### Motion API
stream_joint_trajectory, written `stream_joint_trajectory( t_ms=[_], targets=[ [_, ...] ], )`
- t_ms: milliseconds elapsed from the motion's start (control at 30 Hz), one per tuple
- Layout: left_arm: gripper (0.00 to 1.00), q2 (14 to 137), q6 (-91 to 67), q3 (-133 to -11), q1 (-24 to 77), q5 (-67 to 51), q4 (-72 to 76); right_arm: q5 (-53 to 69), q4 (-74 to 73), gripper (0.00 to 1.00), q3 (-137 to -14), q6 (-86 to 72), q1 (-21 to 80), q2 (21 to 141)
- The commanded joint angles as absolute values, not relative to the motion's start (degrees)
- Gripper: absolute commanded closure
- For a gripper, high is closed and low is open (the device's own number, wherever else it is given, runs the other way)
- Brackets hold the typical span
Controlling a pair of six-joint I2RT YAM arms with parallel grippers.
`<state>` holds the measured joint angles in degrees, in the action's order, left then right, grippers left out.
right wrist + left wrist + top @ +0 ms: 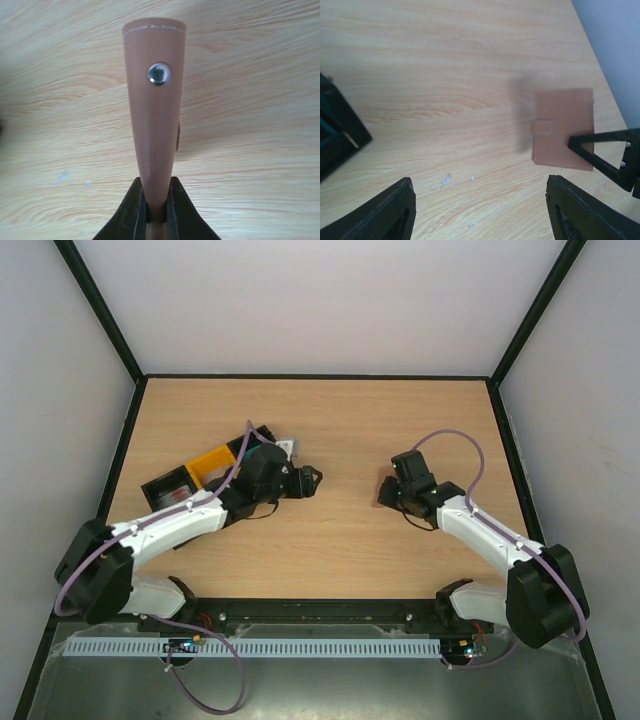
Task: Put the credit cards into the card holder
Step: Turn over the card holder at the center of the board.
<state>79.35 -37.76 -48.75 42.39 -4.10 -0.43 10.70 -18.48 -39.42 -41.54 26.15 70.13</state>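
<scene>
Card holder is pinched by one edge in the closed right gripper; left gripper stands open, empty. So slim a hold could let it twist or slip.

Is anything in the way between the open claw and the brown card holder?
Nothing visible is. Only bare table lies between the left gripper and the card holder. The right gripper pinches the holder's edge, clamped shut on it.
</scene>
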Motion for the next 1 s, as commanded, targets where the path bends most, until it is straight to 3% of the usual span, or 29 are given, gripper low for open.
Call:
stream_joint_trajectory(
  t_ms=[0,300,467,567,767,867,967],
  targets=[
    [0.27,73.8,-38.6,-48.1,41.8,2.9,-4.7,-6.7,-35.4,0.98,-44.8,-40.0,28.3,69.5],
    [0.22,66.2,-39.2,-46.6,41.2,4.6,-6.1,-21.8,-46.3,0.98,-50.0,-43.9,40.4,80.0],
    [0.22,65.7,-39.4,-46.8,40.9,4.2,-6.6,-20.9,-45.1,0.97,-52.3,-46.3,49.5,88.1],
    [0.20,65.8,-39.4,-47.3,40.7,4.1,-7.0,-12.7,-39.2,0.87,-53.8,-46.0,52.5,92.1],
    [0.09,65.8,-39.5,-47.6,40.1,3.0,-7.9,1.6,-25.9,0.53,-54.8,-45.3,53.1,92.0],
    [0.01,65.9,-38.9,-47.6,39.6,2.3,-8.2,3.2,-23.2,0.47,-55.5,-44.7,53.1,90.7],
    [0.00,66.0,-38.2,-47.5,39.3,1.8,-8.3,0.3,-23.3,0.45,-55.3,-44.6,52.2,88.5]
  ],
)
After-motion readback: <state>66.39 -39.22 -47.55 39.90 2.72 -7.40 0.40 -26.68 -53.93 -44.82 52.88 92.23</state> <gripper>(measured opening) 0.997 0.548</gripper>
